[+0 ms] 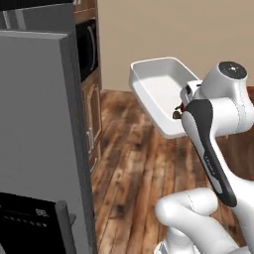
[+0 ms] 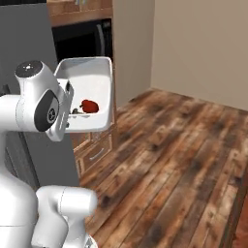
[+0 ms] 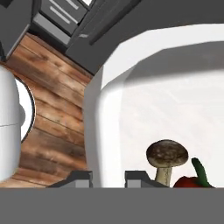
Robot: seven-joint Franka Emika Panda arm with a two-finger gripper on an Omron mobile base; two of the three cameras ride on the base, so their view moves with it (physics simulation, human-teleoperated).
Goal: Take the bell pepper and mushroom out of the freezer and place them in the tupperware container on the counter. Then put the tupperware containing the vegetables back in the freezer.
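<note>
White plastic takes up most of the hand view: the tupperware container [image 3: 175, 87], a shallow box with rounded corners, is held up in the air by the gripper [image 3: 108, 178]. The two dark fingertips [image 3: 78, 178] sit close together, pinched on the container's wall, one tip outside the rim and one inside.

Inside the box, the tan-brown mushroom [image 3: 166, 159] lies on its side with its pale stem showing. Just beside it, at the frame's edge, lies the red bell pepper [image 3: 190, 181] with its green stem.

The left base view shows the container [image 1: 161, 89] tilted and raised above the floor, beyond the white arm, with only a sliver of red and brown at its near edge. The right base view shows the box [image 2: 94, 92] from the other side, with the pepper [image 2: 90, 106] clearly resting near the low wall; the mushroom there is too small to make out surely.

The grey fridge [image 1: 39, 129] stands tall at the left of the left base view, apart from the container. The wood-plank floor [image 2: 179, 160] is reddish brown, and the walls [image 2: 203, 48] are plain beige. Wooden cabinets with a dark oven [image 2: 82, 41] stand behind the box.
</note>
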